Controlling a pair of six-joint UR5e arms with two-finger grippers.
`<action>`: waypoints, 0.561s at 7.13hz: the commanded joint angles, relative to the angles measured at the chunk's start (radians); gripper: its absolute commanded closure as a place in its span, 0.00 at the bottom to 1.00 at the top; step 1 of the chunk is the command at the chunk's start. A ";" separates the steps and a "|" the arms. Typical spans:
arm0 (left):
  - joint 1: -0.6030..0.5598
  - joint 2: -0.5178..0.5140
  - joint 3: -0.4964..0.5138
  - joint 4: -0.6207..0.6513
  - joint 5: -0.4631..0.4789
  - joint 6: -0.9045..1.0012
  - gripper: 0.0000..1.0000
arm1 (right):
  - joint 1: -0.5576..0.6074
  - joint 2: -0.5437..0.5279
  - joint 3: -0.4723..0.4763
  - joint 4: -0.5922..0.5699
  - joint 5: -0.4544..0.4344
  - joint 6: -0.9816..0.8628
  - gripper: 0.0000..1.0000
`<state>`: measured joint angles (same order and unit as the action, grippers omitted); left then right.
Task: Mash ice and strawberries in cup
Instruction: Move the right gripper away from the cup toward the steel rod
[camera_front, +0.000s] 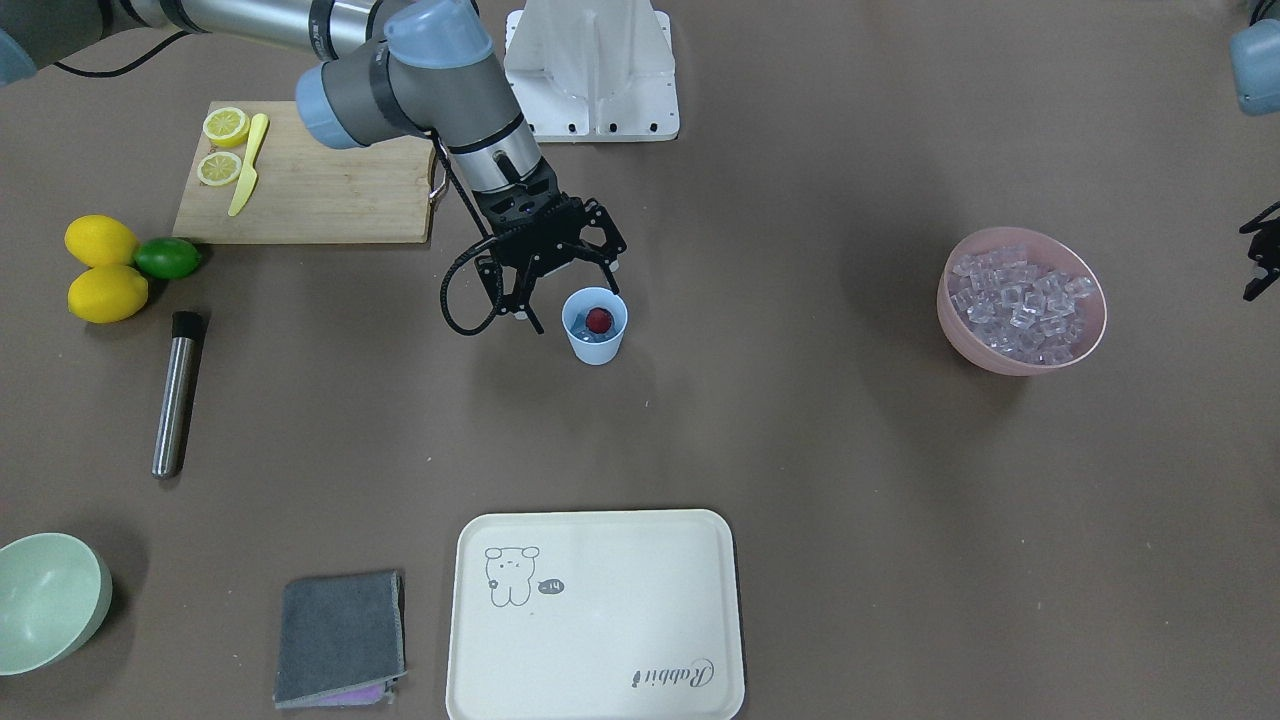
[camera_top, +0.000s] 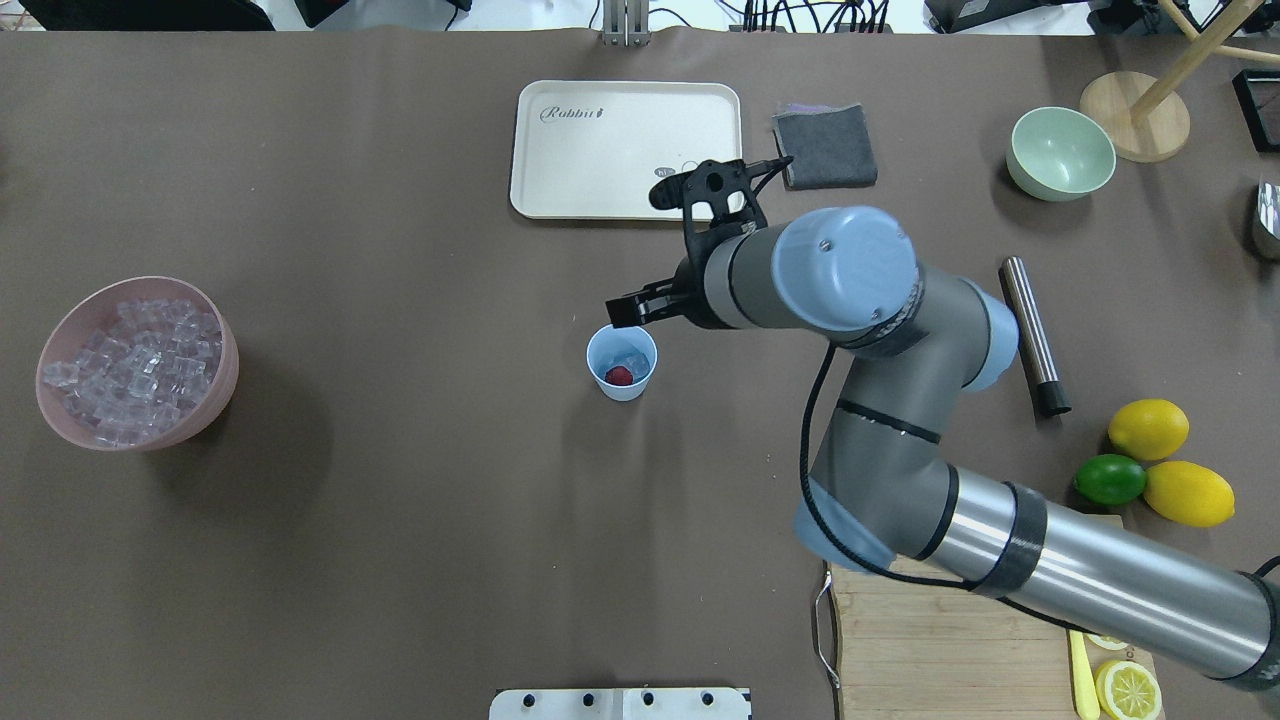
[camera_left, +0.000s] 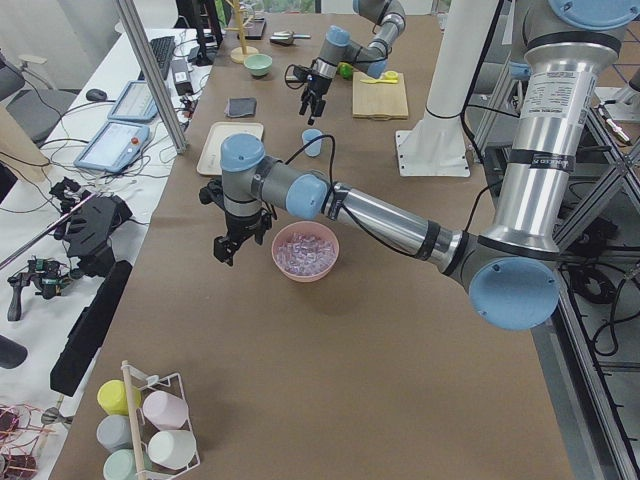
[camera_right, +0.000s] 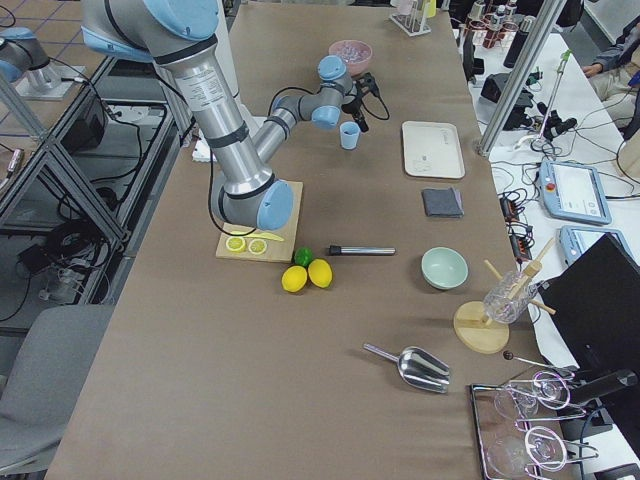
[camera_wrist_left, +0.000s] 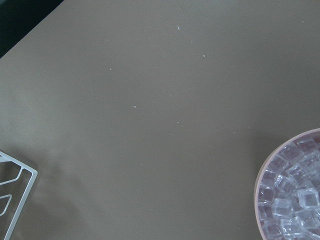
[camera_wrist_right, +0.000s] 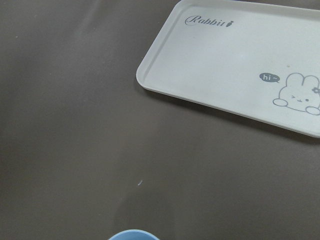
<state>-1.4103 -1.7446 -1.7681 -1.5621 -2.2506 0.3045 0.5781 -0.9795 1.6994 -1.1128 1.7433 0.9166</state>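
Where the table meets the operators' edge, a cream rabbit-print tray (camera_front: 600, 640) lies flat. A folded grey cloth (camera_front: 340, 630) sits just beside it, and a pale green bowl (camera_front: 45, 600) stands well off toward the robot's right. Farther in, a steel muddler (camera_front: 175, 400) lies on its side near two whole lemons (camera_front: 105, 292) and a lime (camera_front: 167, 257) bunched together. At mid-table the light-blue cup (camera_front: 595, 345) stands upright, holding the strawberry (camera_front: 598, 319) on a little ice (camera_top: 632, 358). The right gripper (camera_front: 572, 292) hangs just behind and above the cup's rim, jaws spread wide and holding nothing. Level with the cup but well apart, on the robot's left, a pink bowl (camera_front: 975, 355) is heaped with ice cubes (camera_front: 1020, 300). Beyond it the left gripper (camera_front: 1255, 258) is cut by the frame edge and shows two prongs apart, seemingly parted and empty. Farthest back, a wooden cutting board (camera_front: 330, 190) carries two lemon halves (camera_front: 226, 126) and a yellow knife (camera_front: 247, 165).
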 joint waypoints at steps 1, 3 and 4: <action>-0.080 -0.056 0.089 0.042 -0.036 -0.007 0.03 | 0.147 -0.094 0.006 -0.001 0.177 -0.002 0.01; -0.140 -0.114 0.119 0.138 -0.086 -0.016 0.03 | 0.219 -0.175 0.005 -0.008 0.199 0.001 0.01; -0.157 -0.122 0.131 0.142 -0.084 -0.087 0.03 | 0.255 -0.227 -0.001 -0.013 0.211 0.002 0.01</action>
<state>-1.5412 -1.8482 -1.6530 -1.4454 -2.3280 0.2750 0.7858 -1.1454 1.7031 -1.1197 1.9355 0.9166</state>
